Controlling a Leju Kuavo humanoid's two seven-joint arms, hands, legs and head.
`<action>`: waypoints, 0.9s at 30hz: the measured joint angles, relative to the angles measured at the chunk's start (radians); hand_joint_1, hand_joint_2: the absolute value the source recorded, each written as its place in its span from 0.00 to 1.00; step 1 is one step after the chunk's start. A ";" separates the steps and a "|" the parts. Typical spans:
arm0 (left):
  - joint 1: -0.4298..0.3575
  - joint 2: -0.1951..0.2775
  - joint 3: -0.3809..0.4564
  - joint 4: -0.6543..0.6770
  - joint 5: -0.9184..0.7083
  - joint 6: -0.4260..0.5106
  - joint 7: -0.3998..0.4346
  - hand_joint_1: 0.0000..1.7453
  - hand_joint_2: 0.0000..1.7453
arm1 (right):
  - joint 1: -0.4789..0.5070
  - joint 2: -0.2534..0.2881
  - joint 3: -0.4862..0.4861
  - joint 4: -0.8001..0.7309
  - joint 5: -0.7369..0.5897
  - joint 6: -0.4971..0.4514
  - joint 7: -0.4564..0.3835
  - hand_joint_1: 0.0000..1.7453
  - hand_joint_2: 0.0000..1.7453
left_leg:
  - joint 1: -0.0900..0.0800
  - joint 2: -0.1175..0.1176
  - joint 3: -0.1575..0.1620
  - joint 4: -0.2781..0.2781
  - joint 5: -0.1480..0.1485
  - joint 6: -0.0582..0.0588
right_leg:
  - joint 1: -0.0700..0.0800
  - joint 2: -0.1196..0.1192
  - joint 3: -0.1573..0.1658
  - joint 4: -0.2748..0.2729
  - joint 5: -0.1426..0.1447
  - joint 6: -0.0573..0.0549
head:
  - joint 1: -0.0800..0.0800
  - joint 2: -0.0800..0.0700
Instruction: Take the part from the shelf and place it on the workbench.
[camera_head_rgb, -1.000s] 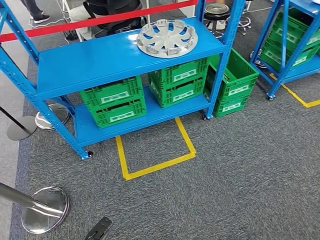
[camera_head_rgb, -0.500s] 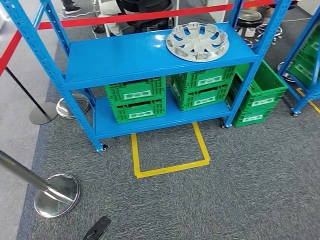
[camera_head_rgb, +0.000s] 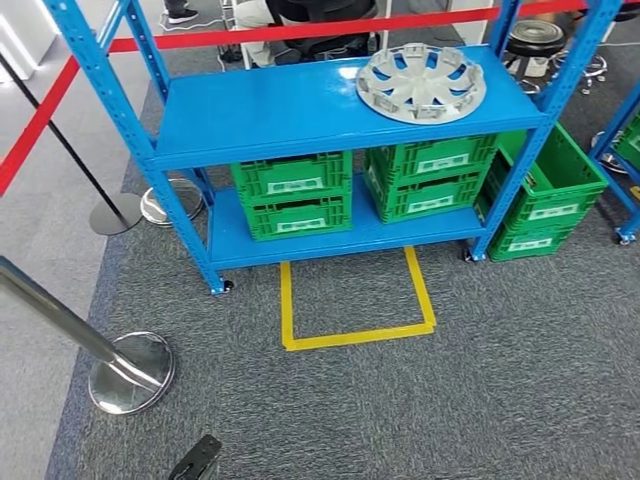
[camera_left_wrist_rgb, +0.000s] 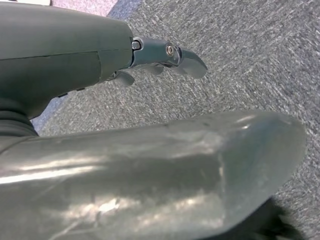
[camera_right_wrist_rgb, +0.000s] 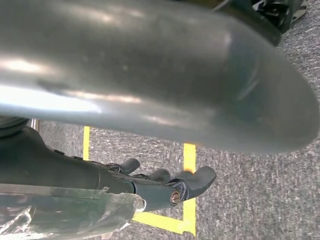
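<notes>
Sitting flat on the top board of the blue shelf (camera_head_rgb: 249, 110), upper right of the head view, is the part (camera_head_rgb: 420, 83), a silver wheel cover, face down, spokes fanning out from the hub. It's round, so no real long axis imo. Green crates (camera_head_rgb: 293, 194) are on the lower board w/ another (camera_head_rgb: 555, 190) on the carpet at right. Yellow tape square (camera_head_rgb: 355, 300) marks the floor in front. Left hand (camera_left_wrist_rgb: 166, 55) hangs over carpet, fingers apart, holding nothing. Right hand (camera_right_wrist_rgb: 166, 182) same, fingers loose, empty.
</notes>
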 joint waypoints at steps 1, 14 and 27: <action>-0.002 0.000 0.000 0.000 0.000 0.000 0.000 0.00 0.00 | 0.000 0.000 0.000 0.000 0.000 0.000 0.000 0.00 0.00 | -0.003 0.012 0.018 -0.036 0.005 0.004 | 0.002 -0.006 0.001 0.000 -0.002 0.004 | 0.001 0.000; 0.001 0.000 0.009 0.000 -0.001 -0.002 0.000 0.00 0.00 | 0.002 0.000 0.000 0.000 -0.001 0.001 0.005 0.00 0.00 | 0.002 -0.087 0.035 -0.067 0.009 0.032 | -0.008 0.073 -0.063 0.117 -0.030 0.039 | 0.019 0.000; 0.003 -0.001 0.012 0.000 -0.007 -0.002 0.000 0.00 0.00 | 0.002 0.000 -0.003 0.000 -0.009 -0.009 0.007 0.00 0.00 | 0.007 -0.043 -0.115 0.217 -0.100 -0.013 | -0.005 0.056 -0.010 0.000 0.007 -0.009 | 0.013 0.000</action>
